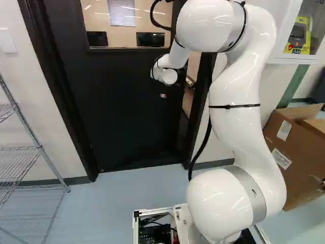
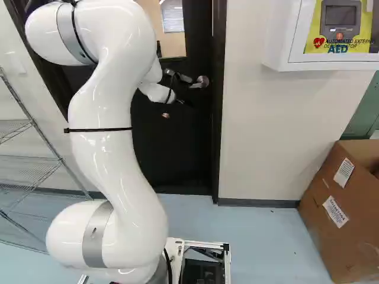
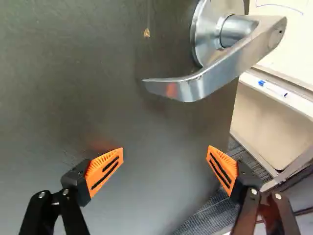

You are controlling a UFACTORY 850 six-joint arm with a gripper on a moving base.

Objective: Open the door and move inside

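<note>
"How's the gripper (image 2: pixel 185 103)?"
"Wide open, holding nothing. The handle (image 3: pixel 210 81) is ahead, apart from it."
"And the arm (image 1: pixel 236 81)?"
"It goes up tall, bends over, and reaches toward the door (image 1: pixel 127 112). That's open a bit."

And here's the white arm (image 1: pixel 236 112), rising right of centre and arching over at the top, its far end up by the dark door (image 1: pixel 127 107) in the upper middle. That door stands ajar, a slice of room showing past its right edge! Wire rack (image 1: pixel 39 147) at far left, cardboard box (image 1: pixel 294 157) at right, yellow device (image 1: pixel 298 38) upper right.
</note>
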